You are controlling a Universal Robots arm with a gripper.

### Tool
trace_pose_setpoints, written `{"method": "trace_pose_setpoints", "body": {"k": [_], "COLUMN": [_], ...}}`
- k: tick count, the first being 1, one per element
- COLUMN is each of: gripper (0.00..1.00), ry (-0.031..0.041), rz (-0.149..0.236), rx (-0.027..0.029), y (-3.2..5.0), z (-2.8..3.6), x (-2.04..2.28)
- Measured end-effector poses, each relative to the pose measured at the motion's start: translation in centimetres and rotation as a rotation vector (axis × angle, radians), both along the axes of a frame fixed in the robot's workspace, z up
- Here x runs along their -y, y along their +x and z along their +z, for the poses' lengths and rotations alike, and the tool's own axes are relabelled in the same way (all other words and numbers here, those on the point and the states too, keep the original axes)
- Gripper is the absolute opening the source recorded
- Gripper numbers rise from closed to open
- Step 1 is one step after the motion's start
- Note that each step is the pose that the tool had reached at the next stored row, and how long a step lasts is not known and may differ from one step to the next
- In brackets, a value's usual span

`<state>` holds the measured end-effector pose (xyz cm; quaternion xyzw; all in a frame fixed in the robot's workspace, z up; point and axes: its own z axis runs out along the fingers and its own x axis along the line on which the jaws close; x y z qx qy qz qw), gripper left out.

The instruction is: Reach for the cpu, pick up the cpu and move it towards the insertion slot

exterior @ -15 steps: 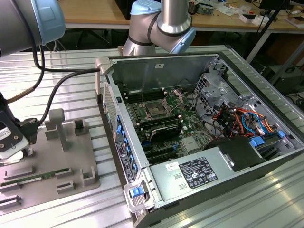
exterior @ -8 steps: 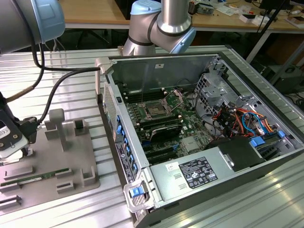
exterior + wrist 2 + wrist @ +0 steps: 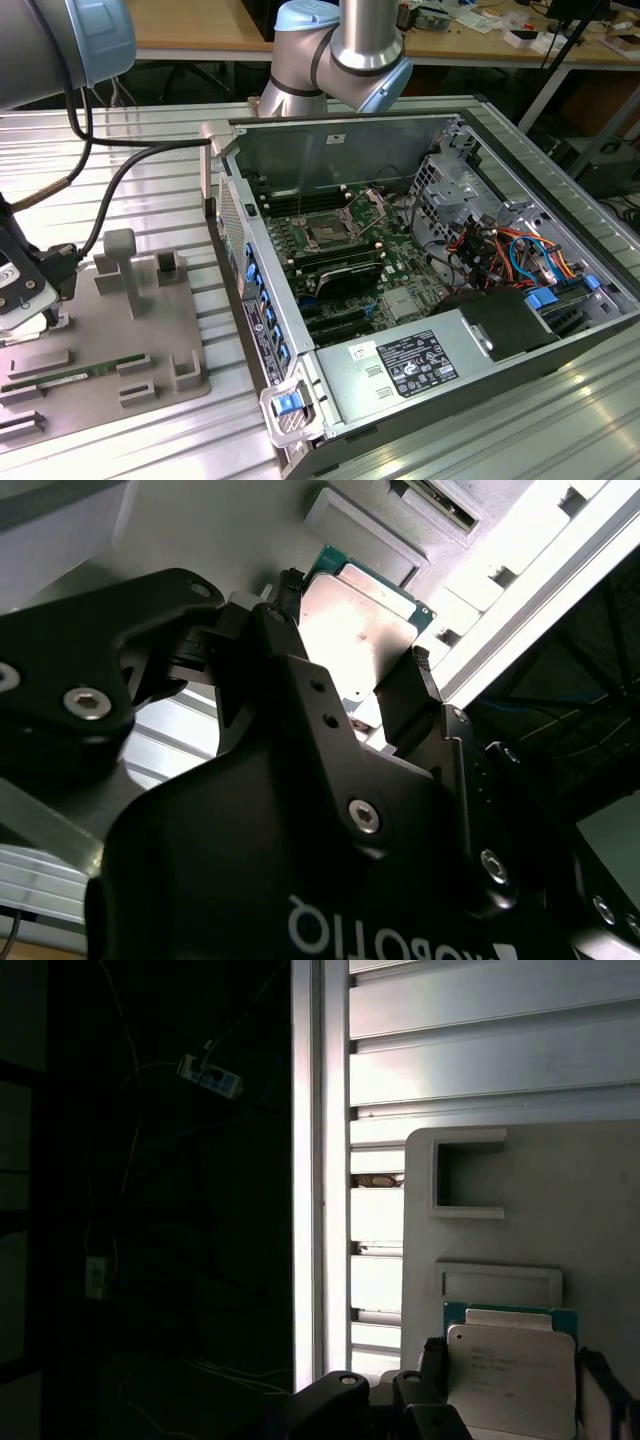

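pincer [image 3: 354, 626]: clenched on the cpu [image 3: 365, 610]; black fingers [image 3: 415, 685] pressed against two opposite edges in both wrist views.
cpu: silvery top with a green rim, over the grey tray [image 3: 150, 320]. It was lifted, not seated.
tray: lay on the slatted bench [image 3: 130, 170], at 9 o'clock from the open computer case [image 3: 330, 140] in the exterior view.
arm [image 3: 345, 45]: joints stood at the case's 12 o'clock, with the wrist end down at the tray's 9 o'clock edge.
insertion slot [image 3: 328, 232]: sat inside the case, a metal bracket around a dark centre, well apart from the pincer at its 3 o'clock.
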<state>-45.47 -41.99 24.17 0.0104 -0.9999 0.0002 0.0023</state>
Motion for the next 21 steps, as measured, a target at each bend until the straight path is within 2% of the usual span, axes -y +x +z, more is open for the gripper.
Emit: {"method": "trace_pose_setpoints", "body": {"k": [9,21], "gripper": [0.55,0.55], "ry": [0.0000,-0.0001], "rz": [0.000,0.000], "rx": [0.0001,-0.0001], "y": [0.00,0.00], "z": [0.53,0.74], "x": [0.00,0.00]}}
